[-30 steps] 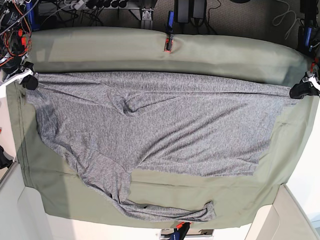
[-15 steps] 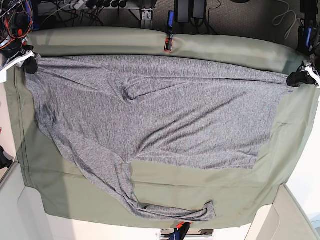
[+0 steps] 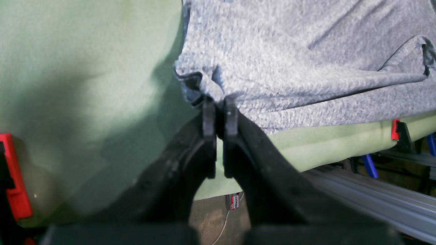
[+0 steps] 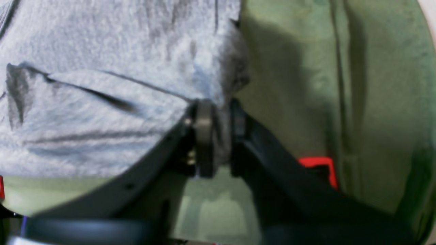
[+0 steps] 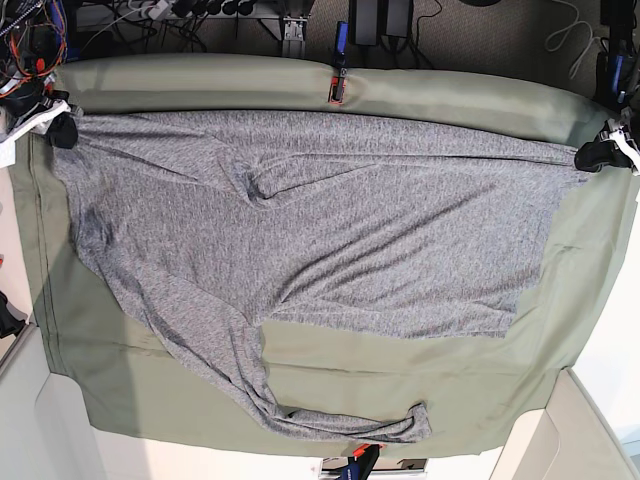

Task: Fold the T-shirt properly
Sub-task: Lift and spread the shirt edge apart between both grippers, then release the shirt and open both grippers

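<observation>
Heather-grey T-shirt (image 5: 300, 220) spread across the olive-green table (image 5: 400, 375), far edge pulled into a nearly straight line between the two arms. Left gripper (image 3: 218, 109) at the base view's right edge, fingers (image 3: 208, 115) pinched tight on a bunched corner of the knit. Right gripper (image 4: 214, 136) at the opposite far corner, likewise clamped on a fold of fabric, cloth visibly wedged between the pads.

Compared with a second ago: held edge carried farther toward the back of the table, now close to the rolled fabric ridge near the red clamp (image 5: 337, 88); body panel flatter, with fewer slack wrinkles, and near hem drawn back with it, exposing more bare green in front. Over the last half second, almost no further travel, so probably the end of the stretch-and-drag.

Still untidy: a crumple near the collar (image 5: 255, 185), and one long sleeve (image 5: 250, 385) trailing in a twisted rope toward the near edge. Likely next: lay down, release, then deal with that sleeve before any fold.
</observation>
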Action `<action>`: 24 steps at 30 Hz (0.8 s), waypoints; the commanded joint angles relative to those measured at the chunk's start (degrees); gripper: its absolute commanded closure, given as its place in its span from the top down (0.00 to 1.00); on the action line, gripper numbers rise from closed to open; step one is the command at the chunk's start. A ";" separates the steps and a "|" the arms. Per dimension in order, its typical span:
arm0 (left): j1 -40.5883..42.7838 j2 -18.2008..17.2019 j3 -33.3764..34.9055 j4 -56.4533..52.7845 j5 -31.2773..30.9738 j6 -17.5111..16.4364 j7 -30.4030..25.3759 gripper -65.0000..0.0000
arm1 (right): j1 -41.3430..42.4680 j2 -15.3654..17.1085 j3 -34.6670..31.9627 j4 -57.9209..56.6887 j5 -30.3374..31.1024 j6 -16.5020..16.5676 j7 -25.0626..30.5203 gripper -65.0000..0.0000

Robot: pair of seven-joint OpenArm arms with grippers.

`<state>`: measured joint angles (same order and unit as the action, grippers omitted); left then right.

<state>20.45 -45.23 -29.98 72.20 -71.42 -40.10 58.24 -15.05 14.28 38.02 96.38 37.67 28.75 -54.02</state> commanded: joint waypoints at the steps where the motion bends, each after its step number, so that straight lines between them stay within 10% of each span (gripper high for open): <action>1: -0.24 -1.90 -0.90 0.59 -0.33 0.10 -1.25 0.13 | 0.24 1.27 0.70 0.98 -0.15 -0.15 1.55 0.27; 9: -0.22 -1.90 -0.90 0.59 1.81 0.10 -1.22 0.42 | 0.24 1.29 0.70 0.98 -0.20 -0.17 2.82 0.37; 24: -0.63 -2.71 -0.92 12.48 5.70 0.10 -8.26 0.42 | 9.31 1.27 0.70 0.98 -2.40 -1.51 6.99 0.37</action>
<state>20.12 -46.33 -30.09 84.09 -64.73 -39.59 50.52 -6.44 14.57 38.30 96.38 34.63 27.18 -48.45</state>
